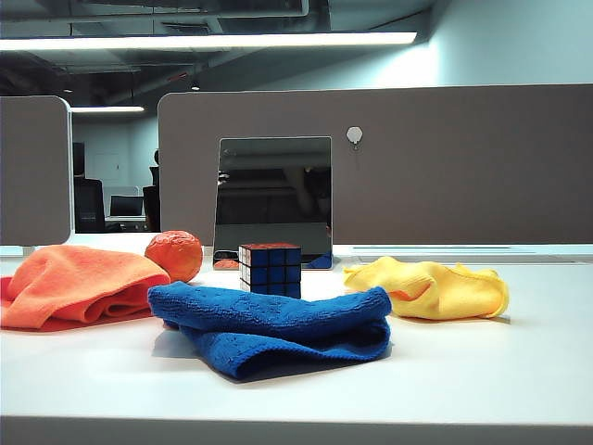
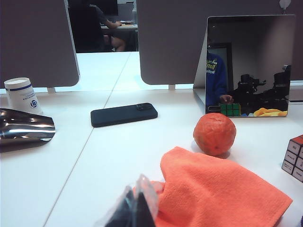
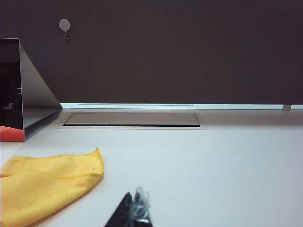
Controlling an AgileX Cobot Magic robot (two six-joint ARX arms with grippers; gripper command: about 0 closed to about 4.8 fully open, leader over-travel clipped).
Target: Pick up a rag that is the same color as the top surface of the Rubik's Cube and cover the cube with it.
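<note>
So the Rubik's Cube (image 1: 271,270) is sitting dead centre of the exterior view on the white desk (image 1: 482,371), orange-red face up and blue faces toward the camera, right in front of a small standing mirror (image 1: 274,199). The orange rag (image 1: 76,285) I'm after is bunched up at the left edge of that view, with an orange textured ball (image 1: 174,255) just behind its right end, between rag and cube. A blue cloth (image 1: 273,326) lies folded in front of the cube, low and centre, and a yellow cloth (image 1: 429,287) is off to the right. My left hand (image 2: 135,208) only peeks in at the bottom of its wrist view, fingers pressed together on nothing, hanging just short of the orange rag's near edge. My right hand (image 3: 132,212) is at the bottom centre of its own view, tips looking closed up too, empty, near the yellow cloth. A black phone (image 2: 124,114) and a paper cup (image 2: 22,96) sit further back on the left.
</note>
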